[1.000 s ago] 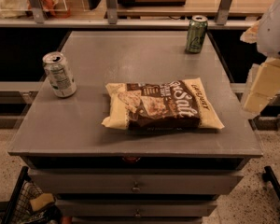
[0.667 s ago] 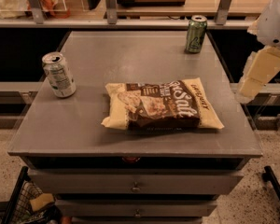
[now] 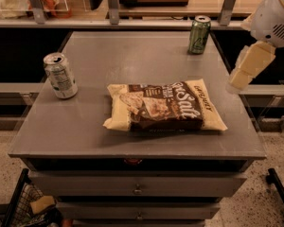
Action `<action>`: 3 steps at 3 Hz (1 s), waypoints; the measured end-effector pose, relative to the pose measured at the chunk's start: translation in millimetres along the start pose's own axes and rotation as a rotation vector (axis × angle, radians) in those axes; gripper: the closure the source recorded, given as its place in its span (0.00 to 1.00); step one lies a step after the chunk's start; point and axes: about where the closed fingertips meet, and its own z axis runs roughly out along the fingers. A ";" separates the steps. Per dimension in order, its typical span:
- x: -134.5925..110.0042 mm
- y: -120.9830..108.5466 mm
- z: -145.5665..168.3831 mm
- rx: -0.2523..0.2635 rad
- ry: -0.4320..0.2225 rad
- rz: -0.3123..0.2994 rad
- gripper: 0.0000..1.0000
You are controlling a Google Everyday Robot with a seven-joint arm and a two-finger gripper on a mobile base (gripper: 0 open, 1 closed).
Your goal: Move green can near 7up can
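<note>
The green can [image 3: 199, 34] stands upright at the far right corner of the grey table [image 3: 85, 126]. The 7up can [image 3: 60, 75], silver-white with green print, stands upright near the table's left edge. The two cans are far apart, with the bag between them. My gripper [image 3: 241, 78] hangs at the right side of the view, just off the table's right edge, in front of and to the right of the green can. It holds nothing that I can see.
A brown and cream snack bag [image 3: 163, 107] lies flat in the middle of the table. A wooden counter with metal posts [image 3: 112, 4] runs behind the table. Drawers [image 3: 137, 188] sit below the front edge. A wire basket [image 3: 28, 207] stands at the lower left.
My arm and gripper have moved away from the camera along the table's right edge, closer to the green can. The cans and the bag have not moved.
</note>
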 end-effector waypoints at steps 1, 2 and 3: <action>-24.0 -39.2 25.2 -0.007 -0.107 -0.022 0.00; -40.7 -86.3 51.5 -0.004 -0.264 0.032 0.00; -45.7 -99.0 59.6 -0.010 -0.304 0.046 0.00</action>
